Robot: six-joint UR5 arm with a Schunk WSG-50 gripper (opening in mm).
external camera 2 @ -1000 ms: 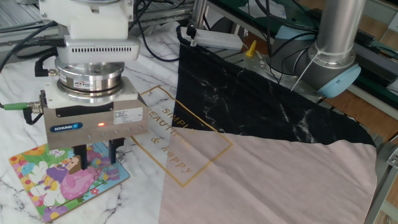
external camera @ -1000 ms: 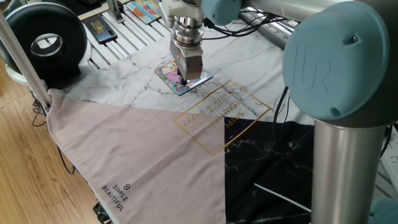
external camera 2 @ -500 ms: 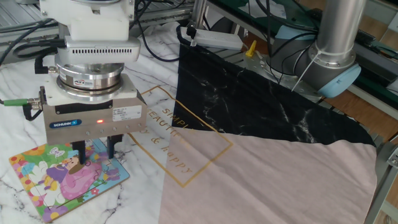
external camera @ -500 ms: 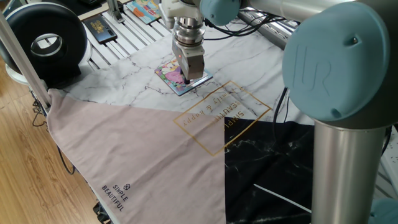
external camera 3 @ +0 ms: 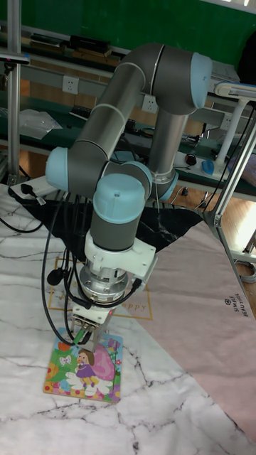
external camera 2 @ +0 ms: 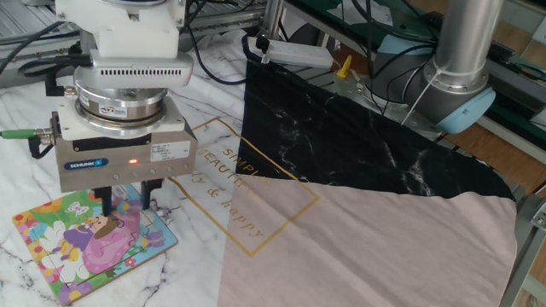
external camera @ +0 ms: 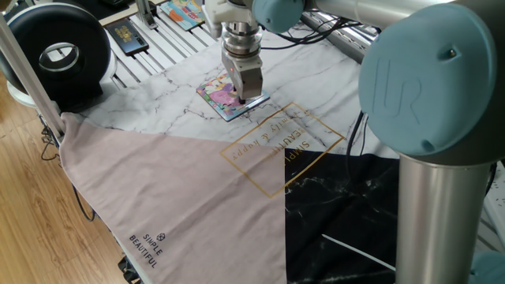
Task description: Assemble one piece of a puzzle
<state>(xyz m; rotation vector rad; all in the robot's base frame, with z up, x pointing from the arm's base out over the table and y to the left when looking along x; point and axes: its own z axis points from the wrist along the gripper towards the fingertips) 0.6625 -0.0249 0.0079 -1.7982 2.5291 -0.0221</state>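
My claw [external camera 2: 125,199] just above the puzzle [external camera 2: 90,243] on the marble tabletop [external camera: 170,99], fingers slightly apart, released, holding nothing I can see

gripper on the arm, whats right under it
The small square cartoon puzzle board lies under the two-finger gripper on the marble-print cloth. The gripper body hides the board's far edge.

Bright, even indoor light falls from overhead. All three views are sharp, without motion blur. A soft shadow lies on the puzzle board directly under the gripper [external camera 2: 125,199]. Mild glare shines on the arm's metal column [external camera: 442,213] well behind it.
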